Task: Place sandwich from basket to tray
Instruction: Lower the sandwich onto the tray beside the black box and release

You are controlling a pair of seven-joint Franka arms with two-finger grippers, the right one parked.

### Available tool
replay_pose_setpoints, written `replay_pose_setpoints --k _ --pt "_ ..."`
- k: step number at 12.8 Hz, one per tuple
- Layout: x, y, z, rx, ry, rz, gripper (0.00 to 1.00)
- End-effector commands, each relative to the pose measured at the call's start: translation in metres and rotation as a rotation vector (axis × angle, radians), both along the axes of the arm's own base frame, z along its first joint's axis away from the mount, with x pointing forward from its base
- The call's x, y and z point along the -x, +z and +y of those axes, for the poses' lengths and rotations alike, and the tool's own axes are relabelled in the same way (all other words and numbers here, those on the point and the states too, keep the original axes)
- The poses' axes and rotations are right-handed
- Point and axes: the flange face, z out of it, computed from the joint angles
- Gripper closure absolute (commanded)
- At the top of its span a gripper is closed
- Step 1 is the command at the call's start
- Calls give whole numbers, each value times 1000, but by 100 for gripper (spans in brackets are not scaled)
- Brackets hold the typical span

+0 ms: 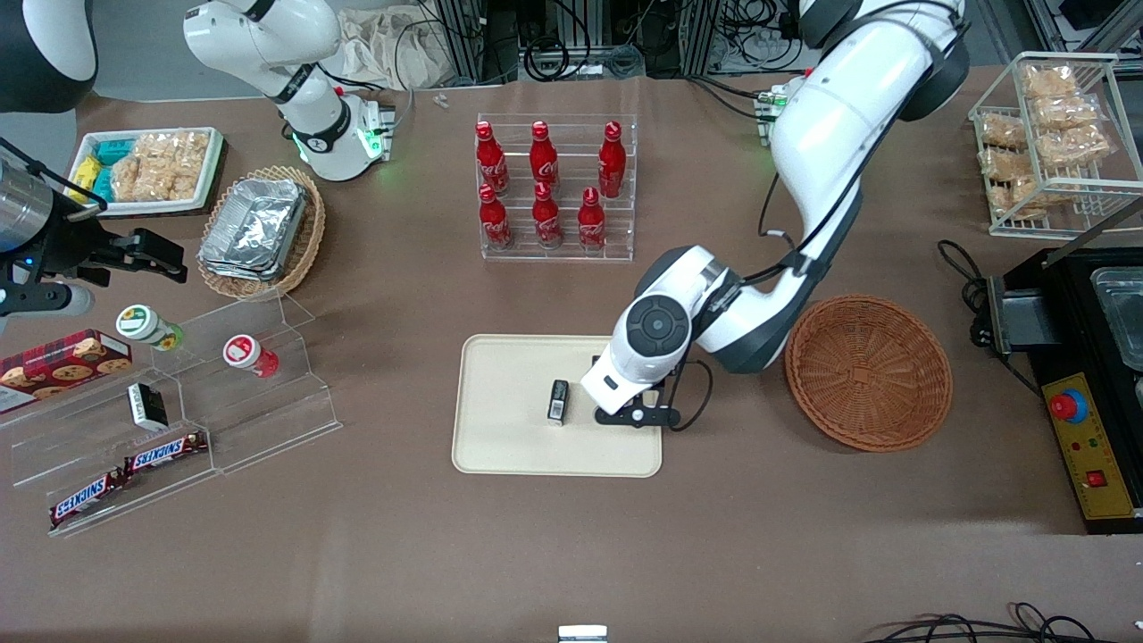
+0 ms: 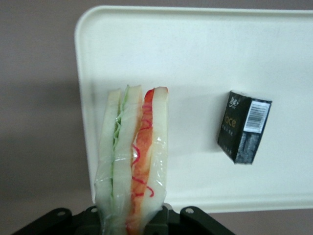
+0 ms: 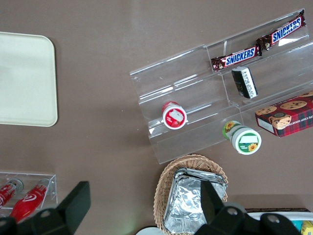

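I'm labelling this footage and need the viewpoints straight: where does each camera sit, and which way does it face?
Front view: high, facing the robots, looking down on the table; working arm over the tray, empty basket beside.
Left wrist view: on the working arm, looking down past the gripper, shut on the sandwich, above tray and small black box.
Right wrist view: on the parked arm, looking down at the snack shelf.
All three show the tray.
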Motion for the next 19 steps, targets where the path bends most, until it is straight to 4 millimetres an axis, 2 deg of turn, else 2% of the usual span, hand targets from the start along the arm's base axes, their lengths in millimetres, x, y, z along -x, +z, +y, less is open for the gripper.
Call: replay_pose_setpoints --k 1,2,3,4,10,12,13,14,15,16,18,19 --pt "-16 -13 3 5 14 -26 92" --pt "-18 -21 4 -1 11 -29 85" --pt "-20 -23 5 5 18 -34 54" --pt "-22 -24 6 9 27 -40 1" --pt "-27 -8 10 10 36 -55 0" --pt "-28 27 18 -14 35 -65 0" --pt "-30 48 34 -55 47 -44 0" --pt "-39 84 60 -77 72 -53 0" --pt "-50 120 100 -94 119 -62 0" --pt "-48 148 126 -123 145 -45 0" --pt "-46 193 170 -154 166 -61 0" --pt "-46 207 203 -163 172 -65 0"
